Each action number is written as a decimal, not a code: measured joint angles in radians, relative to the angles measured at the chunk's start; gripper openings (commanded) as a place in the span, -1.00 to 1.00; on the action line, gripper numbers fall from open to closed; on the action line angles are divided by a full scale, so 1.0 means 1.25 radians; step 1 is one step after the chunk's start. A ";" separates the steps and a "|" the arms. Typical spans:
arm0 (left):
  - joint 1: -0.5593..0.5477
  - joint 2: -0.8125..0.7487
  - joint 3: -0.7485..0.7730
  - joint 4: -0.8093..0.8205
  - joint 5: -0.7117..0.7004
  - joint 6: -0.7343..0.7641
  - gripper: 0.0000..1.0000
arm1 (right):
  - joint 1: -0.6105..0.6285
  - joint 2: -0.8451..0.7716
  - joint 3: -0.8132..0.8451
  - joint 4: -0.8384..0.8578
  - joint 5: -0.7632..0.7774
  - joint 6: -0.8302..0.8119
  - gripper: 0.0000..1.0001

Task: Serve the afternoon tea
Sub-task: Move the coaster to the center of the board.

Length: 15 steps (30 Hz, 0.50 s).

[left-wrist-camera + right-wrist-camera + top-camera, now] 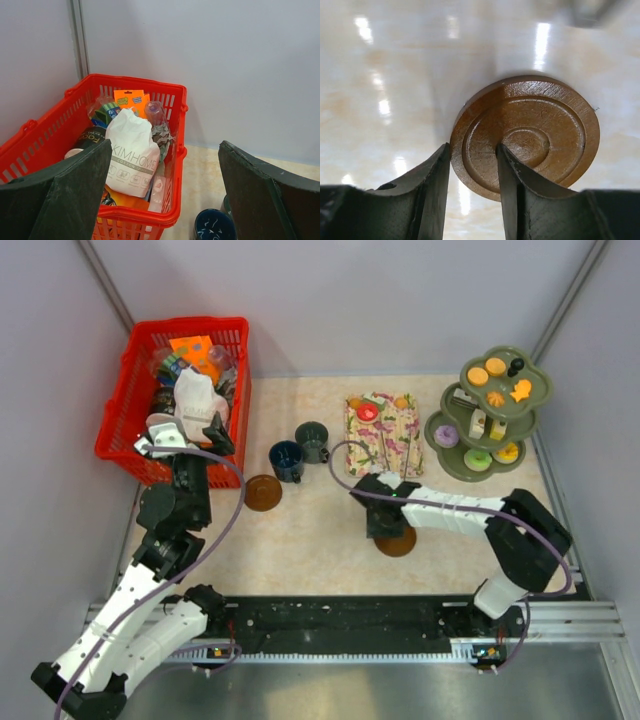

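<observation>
Fingers of the right gripper [472,150] stand narrow astride the rim of the saucer [540,130], hold uncertain; so shallow a pinch could let it tip out from between them, while the left gripper [165,150] gapes wide.

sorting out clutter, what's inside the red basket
In the red basket: a white pouch on top and an orange card behind it. Whatever lies under the pouch is hidden.

Top overhead, L faces basket [140,81], R close on saucer [540,135]
</observation>
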 measured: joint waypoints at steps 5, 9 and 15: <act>0.000 0.000 -0.003 0.008 -0.004 0.009 0.85 | -0.152 -0.138 -0.130 -0.021 -0.007 0.011 -0.24; 0.000 0.000 -0.007 0.012 -0.006 0.012 0.85 | -0.311 -0.233 -0.209 -0.043 -0.011 -0.004 -0.24; 0.000 0.000 -0.010 0.017 -0.008 0.015 0.85 | -0.587 -0.316 -0.257 -0.015 -0.051 -0.060 -0.24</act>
